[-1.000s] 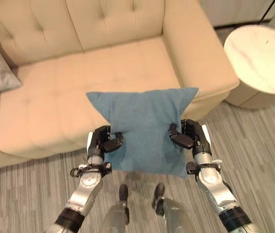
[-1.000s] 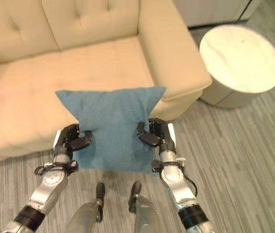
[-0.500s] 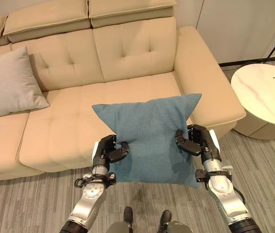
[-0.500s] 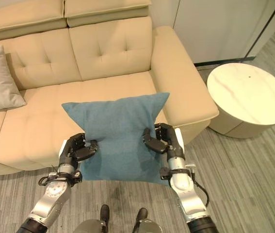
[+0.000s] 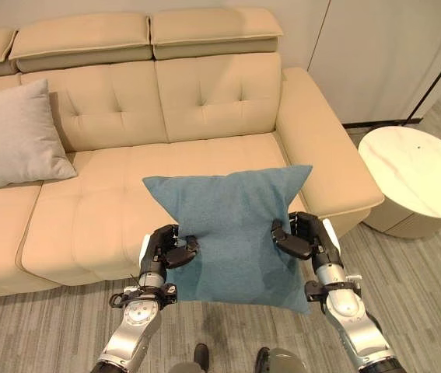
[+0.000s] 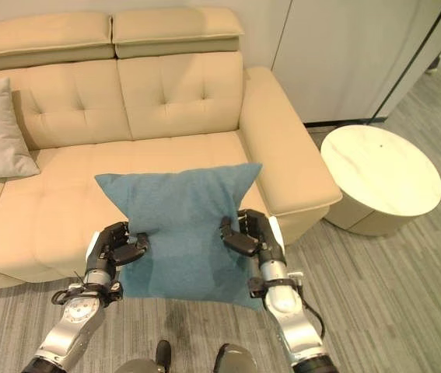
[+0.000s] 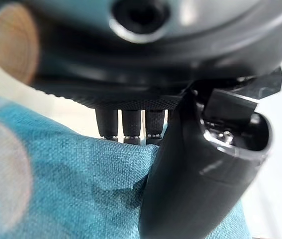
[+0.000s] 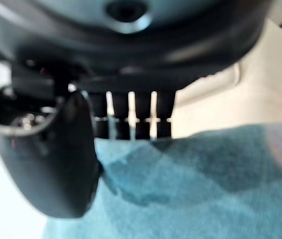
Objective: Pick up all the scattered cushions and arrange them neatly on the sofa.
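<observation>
cushion [image 5: 232, 225] — soft, light, sags (judged) | left hand [image 5: 164, 251] pinches 1 side edge | right hand [image 5: 304, 237] pinches the other | above sofa [image 5: 111, 210] front

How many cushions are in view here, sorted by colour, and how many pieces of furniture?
Blue cushion, held between the left hand and right hand: 1
Grey cushion, leaning on the sofa back: 1
Beige sofa: 1
Round white side table: 1
Total: 2 cushions, 2 pieces of furniture, 4 things.
</observation>
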Tool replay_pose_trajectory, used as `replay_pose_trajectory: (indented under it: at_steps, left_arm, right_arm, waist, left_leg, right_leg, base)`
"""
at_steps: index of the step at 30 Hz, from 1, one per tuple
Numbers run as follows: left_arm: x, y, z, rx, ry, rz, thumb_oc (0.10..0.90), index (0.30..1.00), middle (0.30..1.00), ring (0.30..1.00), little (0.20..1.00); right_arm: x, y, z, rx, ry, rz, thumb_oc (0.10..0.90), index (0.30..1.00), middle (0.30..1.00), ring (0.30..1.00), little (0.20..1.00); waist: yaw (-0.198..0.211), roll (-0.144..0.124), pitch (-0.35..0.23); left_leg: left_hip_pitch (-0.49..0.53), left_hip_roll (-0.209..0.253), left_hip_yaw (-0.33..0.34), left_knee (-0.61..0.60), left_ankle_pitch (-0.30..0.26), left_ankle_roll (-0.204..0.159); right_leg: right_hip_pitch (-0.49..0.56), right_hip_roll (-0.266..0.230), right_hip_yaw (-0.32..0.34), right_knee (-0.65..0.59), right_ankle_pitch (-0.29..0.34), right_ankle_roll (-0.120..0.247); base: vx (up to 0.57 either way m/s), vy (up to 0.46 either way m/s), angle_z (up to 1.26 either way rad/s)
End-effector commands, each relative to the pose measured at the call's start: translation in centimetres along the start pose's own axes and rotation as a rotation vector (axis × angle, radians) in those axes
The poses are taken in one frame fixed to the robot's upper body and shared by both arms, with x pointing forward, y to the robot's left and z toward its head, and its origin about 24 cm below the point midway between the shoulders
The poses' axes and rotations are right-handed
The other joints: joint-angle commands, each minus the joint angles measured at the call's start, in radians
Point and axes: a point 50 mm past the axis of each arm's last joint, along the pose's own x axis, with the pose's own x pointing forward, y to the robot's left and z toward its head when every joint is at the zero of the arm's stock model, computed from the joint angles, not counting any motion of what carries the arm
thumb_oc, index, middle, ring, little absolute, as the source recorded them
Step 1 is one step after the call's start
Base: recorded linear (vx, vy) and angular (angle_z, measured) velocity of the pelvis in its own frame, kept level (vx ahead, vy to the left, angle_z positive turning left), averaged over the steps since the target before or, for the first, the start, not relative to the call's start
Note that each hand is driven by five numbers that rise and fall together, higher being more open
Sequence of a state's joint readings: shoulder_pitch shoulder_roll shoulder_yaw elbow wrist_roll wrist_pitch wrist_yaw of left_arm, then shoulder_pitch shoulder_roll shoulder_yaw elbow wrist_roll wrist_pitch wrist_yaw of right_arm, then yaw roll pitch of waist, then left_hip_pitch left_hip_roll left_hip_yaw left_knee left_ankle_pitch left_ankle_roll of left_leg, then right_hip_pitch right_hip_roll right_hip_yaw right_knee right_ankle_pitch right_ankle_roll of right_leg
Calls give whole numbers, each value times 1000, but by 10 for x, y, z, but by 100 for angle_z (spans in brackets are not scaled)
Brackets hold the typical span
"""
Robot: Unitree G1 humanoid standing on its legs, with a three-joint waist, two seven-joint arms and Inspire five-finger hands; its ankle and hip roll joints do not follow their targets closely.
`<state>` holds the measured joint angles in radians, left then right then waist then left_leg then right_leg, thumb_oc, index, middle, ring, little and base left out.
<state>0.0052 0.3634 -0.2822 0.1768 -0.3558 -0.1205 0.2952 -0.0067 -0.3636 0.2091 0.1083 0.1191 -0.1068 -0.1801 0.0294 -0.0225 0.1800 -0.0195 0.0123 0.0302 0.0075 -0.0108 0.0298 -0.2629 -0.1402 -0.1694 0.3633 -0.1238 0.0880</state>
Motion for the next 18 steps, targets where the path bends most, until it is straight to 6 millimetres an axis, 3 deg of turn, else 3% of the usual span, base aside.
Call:
replay_pose_trajectory:
  at_steps: [1, 2, 5, 6, 7, 8, 9, 12, 14, 18]
  left_arm:
    - [6, -19, 63, -72, -326, -86, 400, 300, 300, 300, 300]
    - [7, -22, 63, -75, -325, -107, 400, 300, 300, 300, 300]
    - [6, -25, 59, -97, -308, -118, 400, 300, 300, 300, 300]
    - [5, -30, 57, -109, -298, -139, 400, 300, 300, 300, 300]
    - [5, -30, 57, -109, -298, -139, 400, 300, 300, 300, 300]
    - [5, -33, 55, -122, -289, -150, 400, 300, 300, 300, 300]
    - [5, -33, 55, -122, -289, -150, 400, 300, 300, 300, 300]
    - [5, -34, 53, -139, -276, -151, 400, 300, 300, 300, 300]
    - [5, -33, 51, -127, -263, -159, 400, 300, 300, 300, 300]
    - [4, -33, 50, -121, -255, -161, 400, 300, 300, 300, 300]
  right_arm:
    - [18, -4, 62, 71, -329, -39, 400, 300, 300, 300, 300]
    - [16, -6, 59, 79, -317, -41, 400, 300, 300, 300, 300]
    - [13, -8, 53, 89, -296, -46, 400, 300, 300, 300, 300]
    - [10, -13, 49, 77, -282, -59, 400, 300, 300, 300, 300]
    - [10, -13, 49, 77, -282, -59, 400, 300, 300, 300, 300]
    - [11, -17, 48, 69, -275, -67, 400, 300, 300, 300, 300]
    - [11, -17, 48, 69, -275, -67, 400, 300, 300, 300, 300]
    - [12, -21, 45, 67, -258, -75, 400, 300, 300, 300, 300]
    - [13, -22, 44, 75, -248, -78, 400, 300, 300, 300, 300]
    - [13, -21, 43, 104, -242, -78, 400, 300, 300, 300, 300]
  waist:
    - [-36, -9, -87]
    - [-45, -17, -93]
    - [-53, -17, -103]
    - [-66, -20, -111]
    - [-66, -20, -111]
    - [-69, -25, -104]
    - [-70, -25, -104]
    - [-74, -37, -90]
    - [-63, -46, -96]
    - [-46, -40, -100]
  left_leg:
    - [20, -59, -44, -6, -87, 4]
    - [30, -73, -67, -2, -105, -2]
    - [32, -69, -73, 23, -125, -25]
    - [14, -60, -63, 95, -146, -53]
    - [13, -60, -64, 96, -147, -53]
    - [-40, -49, -39, 217, -138, -75]
    - [-41, -49, -39, 218, -139, -75]
    - [-126, -8, 54, 349, -124, -81]
    - [-179, 0, 80, 311, -146, -59]
    - [-216, -6, 39, 182, -61, -66]
  right_leg:
    - [-6, 88, 89, -187, 131, 52]
    - [33, 92, 102, -241, 139, 45]
    - [57, 100, 96, -242, 134, 28]
    - [98, 88, 54, -271, 126, 15]
    - [98, 88, 53, -272, 126, 15]
    - [128, 80, 30, -285, 119, 5]
    - [127, 80, 29, -285, 119, 5]
    - [161, 59, -3, -301, 105, -10]
    - [189, 57, -17, -327, 91, -8]
    - [218, 78, -10, -344, 71, -5]
  base:
    - [306, -131, 53]
    - [318, -154, 81]
    - [210, -122, 110]
    - [153, -118, 37]
    - [232, -186, 57]
    - [80, -69, 76]
    - [107, -103, 85]
    - [72, -64, 40]
    - [175, -52, 26]
    - [188, 30, 24]
